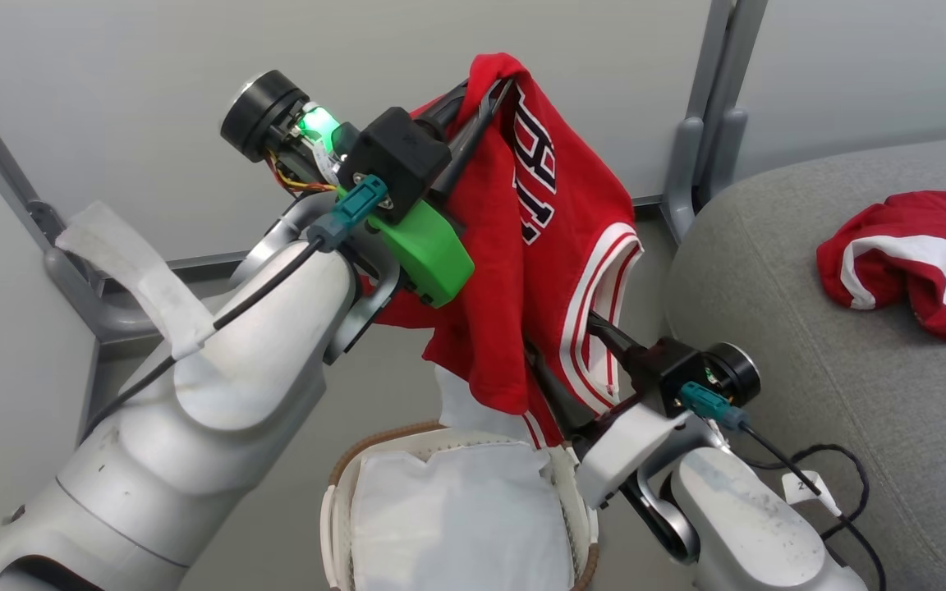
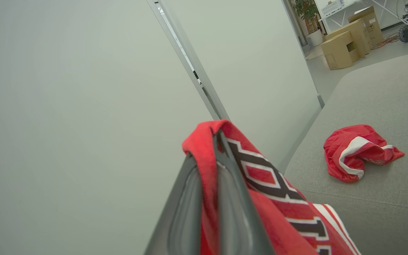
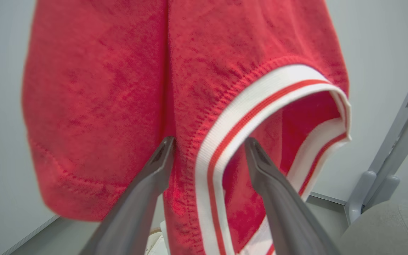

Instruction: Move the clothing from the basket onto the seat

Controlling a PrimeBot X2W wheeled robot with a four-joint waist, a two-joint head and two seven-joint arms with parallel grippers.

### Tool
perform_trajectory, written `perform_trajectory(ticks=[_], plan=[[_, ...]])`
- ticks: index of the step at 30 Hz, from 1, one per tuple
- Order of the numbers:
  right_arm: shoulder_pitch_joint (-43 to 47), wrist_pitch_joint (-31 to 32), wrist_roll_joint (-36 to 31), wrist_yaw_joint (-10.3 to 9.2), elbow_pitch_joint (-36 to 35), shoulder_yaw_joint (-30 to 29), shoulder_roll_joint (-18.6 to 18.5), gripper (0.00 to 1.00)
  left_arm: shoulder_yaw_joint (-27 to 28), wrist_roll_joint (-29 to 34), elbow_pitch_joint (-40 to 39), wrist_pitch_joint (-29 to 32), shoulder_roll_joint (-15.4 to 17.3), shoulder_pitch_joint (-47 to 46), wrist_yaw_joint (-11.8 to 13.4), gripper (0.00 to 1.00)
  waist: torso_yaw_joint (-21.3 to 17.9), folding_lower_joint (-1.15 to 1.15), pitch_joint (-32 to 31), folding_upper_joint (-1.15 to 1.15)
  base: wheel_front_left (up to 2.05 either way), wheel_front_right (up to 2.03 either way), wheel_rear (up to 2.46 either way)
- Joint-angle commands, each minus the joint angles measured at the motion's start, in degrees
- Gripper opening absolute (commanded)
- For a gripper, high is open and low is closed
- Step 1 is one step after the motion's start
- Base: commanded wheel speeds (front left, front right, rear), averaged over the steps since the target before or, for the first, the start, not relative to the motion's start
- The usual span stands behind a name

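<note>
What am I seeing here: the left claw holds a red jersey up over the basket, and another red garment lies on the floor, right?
Not quite. The other red garment lies on the grey seat, not the floor; the head view shows it. The left gripper does hold the red jersey over the basket.

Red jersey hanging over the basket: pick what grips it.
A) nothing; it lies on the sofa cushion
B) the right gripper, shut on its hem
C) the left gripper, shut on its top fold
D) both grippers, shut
C: the left gripper is pinched shut on the top fold of the red jersey, while the right gripper stands open, fingers either side of the striped trim.
</note>
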Motion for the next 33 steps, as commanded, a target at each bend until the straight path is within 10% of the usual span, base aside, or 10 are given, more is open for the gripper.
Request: perform_trajectory(ticks=[1,7,9,11,20,22,23,24,33], plan=[[-1.37,-0.28,0.83,-0.07,0.85,1.16,-0.2,1.0,-0.2,-0.18,-0.37,0.12,-0.33,-0.85,-0.02,0.0,0.4,0.0,-0.02,0.0,0.0,0.0,0.0],[-6.12,-0.28,4.22,-0.06,4.89,4.72,-0.16,1.0,-0.92,-0.81,-1.09,-0.48,-1.43,-0.2,0.14,0.0,1.53,0.0,0.27,0.0,0.0,0.0,0.0],[-6.79,-0.28,4.99,-0.06,4.94,5.38,-0.17,0.31,-0.93,-1.2,-1.28,-0.55,-1.25,0.56,0.32,0.0,1.77,0.0,0.38,0.0,0.0,0.0,0.0],[-7.24,-0.28,5.4,-0.06,4.71,5.55,-0.22,0.0,-0.61,-1.6,-1.43,-0.62,-0.82,1.47,0.68,0.0,1.91,0.0,0.5,0.0,0.0,0.0,0.0],[-7.27,-0.28,3.37,-0.06,1.17,4.04,-0.19,0.0,1.53,-4.62,0.61,-1.41,2.54,7.72,3.35,0.0,0.98,0.0,1.28,0.0,0.0,0.0,0.0],[-7.1,-0.29,2.73,-0.06,0.33,3.35,-0.19,0.0,2.04,-5.16,1.7,-2.17,2.98,9.4,4.27,0.42,0.68,0.0,1.47,0.0,0.0,0.0,0.0],[-7.01,-0.28,2.51,-0.07,0.05,3.09,-0.19,0.0,2.08,-5.38,2.07,-2.41,3.13,10.17,4.56,0.92,0.57,0.0,1.55,0.0,0.0,0.0,0.0],[-7.01,-0.29,2.23,-0.06,-0.34,2.68,-0.19,0.0,2.43,-5.92,2.58,-2.9,3.08,11.24,5.11,1.0,0.41,0.0,1.67,0.0,0.0,0.0,0.0],[-6.48,-0.29,-0.99,-0.06,-2.05,-1.69,-0.19,0.0,2.77,-8.79,4.14,-5.99,1.1,19.13,6.86,1.0,-0.28,0.0,2.57,0.0,0.0,0.0,0.0]])
